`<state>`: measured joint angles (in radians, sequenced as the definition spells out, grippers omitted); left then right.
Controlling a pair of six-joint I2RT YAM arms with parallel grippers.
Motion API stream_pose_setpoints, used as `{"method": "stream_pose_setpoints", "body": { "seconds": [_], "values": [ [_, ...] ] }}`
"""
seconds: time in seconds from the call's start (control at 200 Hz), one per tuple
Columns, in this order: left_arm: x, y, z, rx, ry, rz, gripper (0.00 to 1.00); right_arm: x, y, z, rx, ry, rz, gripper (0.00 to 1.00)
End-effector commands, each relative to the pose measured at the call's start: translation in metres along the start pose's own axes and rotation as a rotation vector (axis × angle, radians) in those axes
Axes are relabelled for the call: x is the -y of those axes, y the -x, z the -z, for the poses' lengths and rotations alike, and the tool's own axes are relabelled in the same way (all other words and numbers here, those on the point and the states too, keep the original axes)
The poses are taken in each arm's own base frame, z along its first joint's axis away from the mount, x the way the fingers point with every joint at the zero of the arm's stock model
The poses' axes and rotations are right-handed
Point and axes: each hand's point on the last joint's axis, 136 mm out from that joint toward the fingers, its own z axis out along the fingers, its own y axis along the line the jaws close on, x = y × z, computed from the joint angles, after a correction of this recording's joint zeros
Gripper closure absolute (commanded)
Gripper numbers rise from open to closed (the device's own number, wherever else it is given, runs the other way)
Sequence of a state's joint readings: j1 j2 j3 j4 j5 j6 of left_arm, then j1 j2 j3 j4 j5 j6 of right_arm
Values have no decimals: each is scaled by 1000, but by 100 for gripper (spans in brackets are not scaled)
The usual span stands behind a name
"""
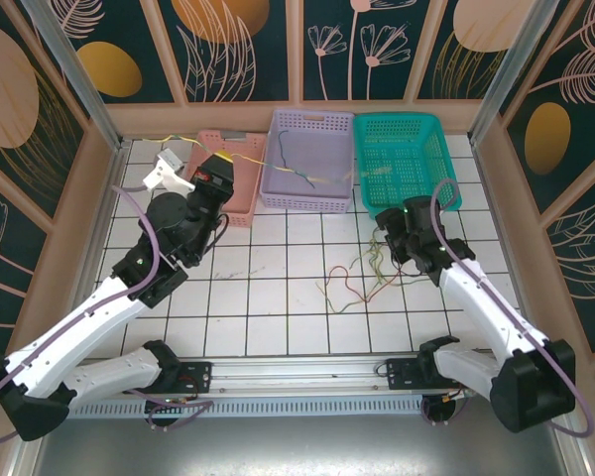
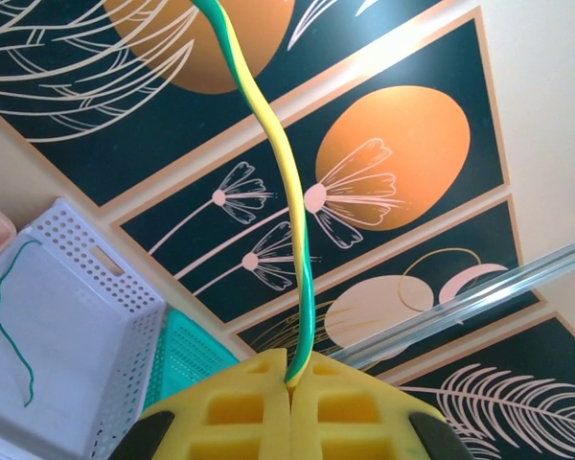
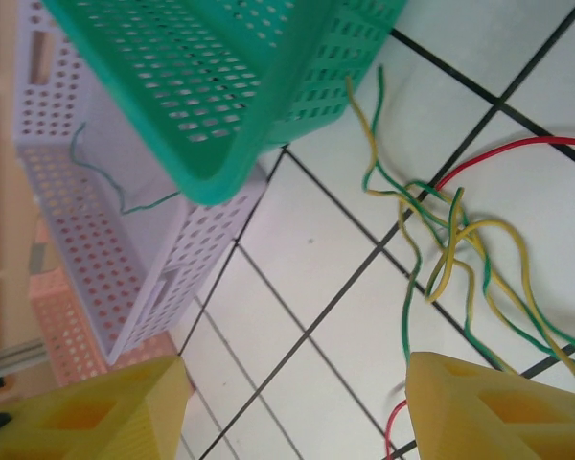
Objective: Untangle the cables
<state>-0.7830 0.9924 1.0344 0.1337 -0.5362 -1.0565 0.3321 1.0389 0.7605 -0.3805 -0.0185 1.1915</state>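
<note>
Within left claw (image 2: 290,385) (tight): yellow-green cable (image 2: 289,182)

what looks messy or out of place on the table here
A knot of yellow, green and red cables lies crossed over itself on the tiles beside the right gripper, whose jaws are open. The left gripper pinches a separate yellow-green cable.
</note>
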Motion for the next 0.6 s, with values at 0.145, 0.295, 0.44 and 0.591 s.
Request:
{"method": "stream_pose_setpoints", "body": {
  "seconds": [0.145, 0.295, 0.44, 0.591],
  "values": [
    [-12, -11, -10, 6, -62, 106, 100, -52, 7, 35, 42, 186, 88, 38],
    [-28, -25, -12, -23, -63, 139, 100, -90, 2, 55, 32, 339, 97, 36],
    [-40, -35, -12, -49, -48, 171, 100, -107, -12, 64, -31, 432, 39, 34],
    [-47, -45, -13, -80, -40, 189, 100, -121, -24, 73, -70, 524, -34, 30]
  ]
}}
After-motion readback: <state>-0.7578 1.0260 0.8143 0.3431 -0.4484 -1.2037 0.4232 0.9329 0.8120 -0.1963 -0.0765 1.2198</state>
